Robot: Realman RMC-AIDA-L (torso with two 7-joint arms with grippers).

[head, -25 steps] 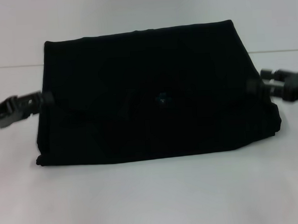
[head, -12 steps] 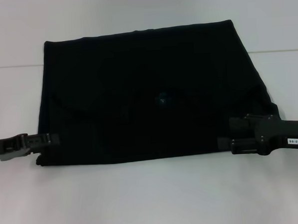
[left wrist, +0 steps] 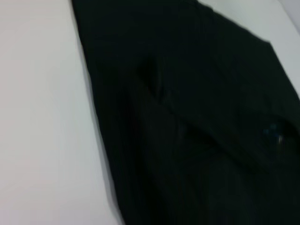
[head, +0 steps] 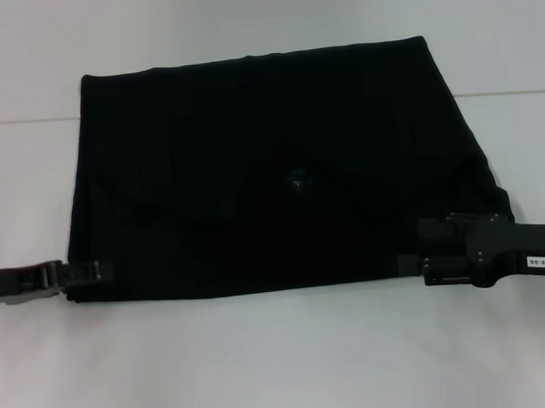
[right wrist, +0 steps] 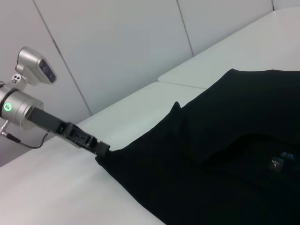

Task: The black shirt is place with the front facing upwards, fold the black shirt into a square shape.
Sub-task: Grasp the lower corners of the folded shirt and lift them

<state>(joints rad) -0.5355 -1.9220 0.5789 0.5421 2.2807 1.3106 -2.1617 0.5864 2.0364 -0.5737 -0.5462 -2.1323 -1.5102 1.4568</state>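
Not yet holding the shirt [head: 270,158] at its two near corners, one tool per side. It lies as a wide black slab across the middle of the counter [head: 281,368], long edges parallel to the counter's near edge, neck label [head: 296,178] up and roughly centred.

Left tool [head: 95,271] is at the near-left corner of the cloth. From the right wrist view its tip [right wrist: 101,149] meets the cloth edge there, not yet pinched shut on it. Right tool [head: 411,262] sits over the near-right corner; my fingers are wide open there.

Risks as I see them:
- Several layers stacked at each corner. If I catch only the top one, the lift peels the fold open instead of carrying the slab.
- The right side looks bunched near the corner; a wrinkle there gets folded in.
- The two tools aren't set symmetrically. Uneven travel skews the fold and the edges won't line up square.
- No bite on the left edge yet; a thin one may slip mid-lift.
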